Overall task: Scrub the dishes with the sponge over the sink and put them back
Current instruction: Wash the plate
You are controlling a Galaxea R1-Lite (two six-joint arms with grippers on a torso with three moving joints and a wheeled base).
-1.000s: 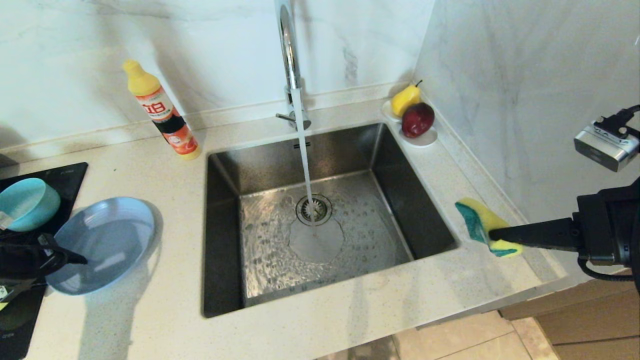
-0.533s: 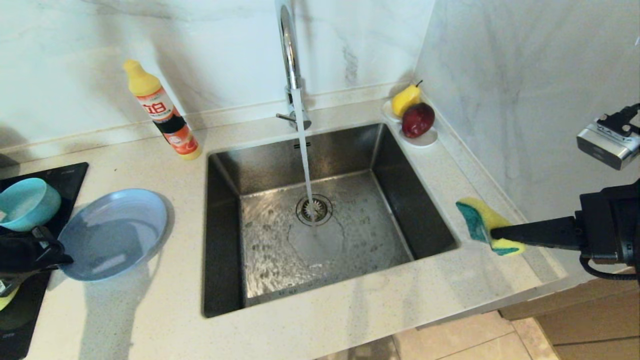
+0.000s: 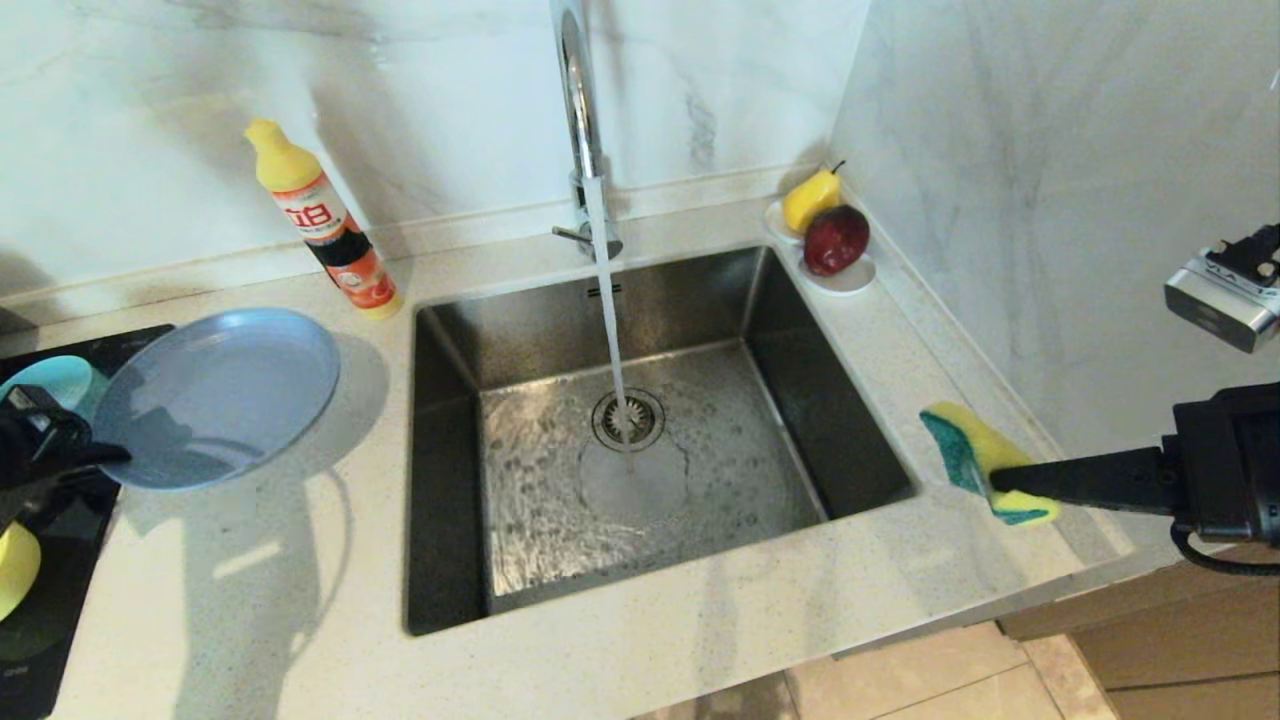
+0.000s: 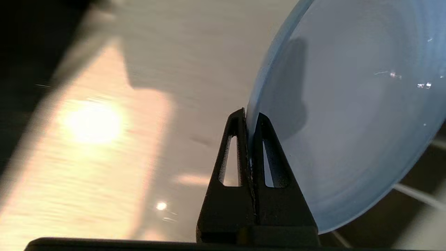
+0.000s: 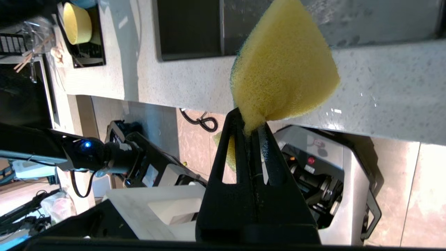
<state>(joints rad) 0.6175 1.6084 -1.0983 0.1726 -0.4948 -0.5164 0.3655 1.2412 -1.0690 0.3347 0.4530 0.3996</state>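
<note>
Head view: one grey-blue plate (image 3: 215, 395), lifted and tilted left of the sink (image 3: 650, 440), was pinched at its rim by the left gripper (image 3: 118, 455); one teal bowl sat just behind that gripper. Right wrist view: the right gripper (image 5: 251, 127) pinched one yellow sponge (image 5: 282, 69), its arm reaching level over the counter edge.

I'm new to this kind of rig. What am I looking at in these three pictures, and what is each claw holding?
A two-armed robot stands at a kitchen counter. The wide picture comes from its head; the other two come from cameras on its wrists, behind the fingers. The left gripper is shut on the rim of the grey-blue plate, which is lifted and tilted beside the sink. The right gripper is shut on the sponge, above the counter to the sink's right. Water runs from the faucet. Also there: a detergent bottle, fruit on a small dish, and a teal bowl.
</note>
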